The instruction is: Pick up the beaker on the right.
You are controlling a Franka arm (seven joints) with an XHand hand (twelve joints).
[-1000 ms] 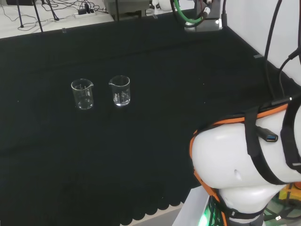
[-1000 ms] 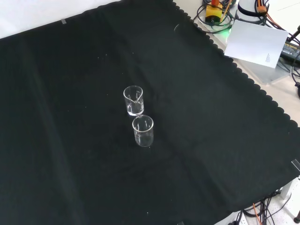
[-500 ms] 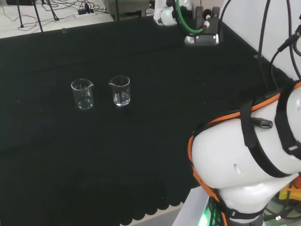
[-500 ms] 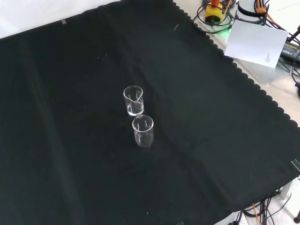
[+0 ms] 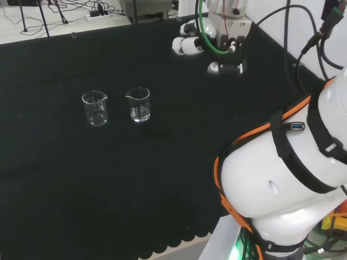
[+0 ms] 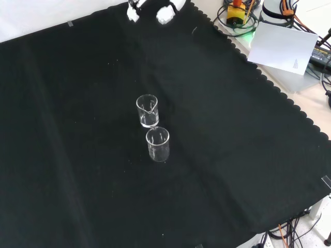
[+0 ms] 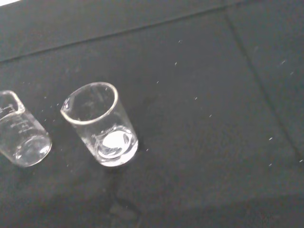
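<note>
While the hand (image 5: pixel 187 44) hovers with its fingers (image 6: pixel 164 14) spread open, holding nothing, the right beaker (image 5: pixel 139 104) stands upright on the black cloth (image 5: pixel 81 173), well apart from those fingers, just beside the left beaker (image 5: pixel 95 108).

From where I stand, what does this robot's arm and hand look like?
The arm is big, rounded and glossy white, with orange seams and black straps, and black cables running along it. A green cable loops down near the wrist. The robot hand has white rounded fingers with black parts.
</note>
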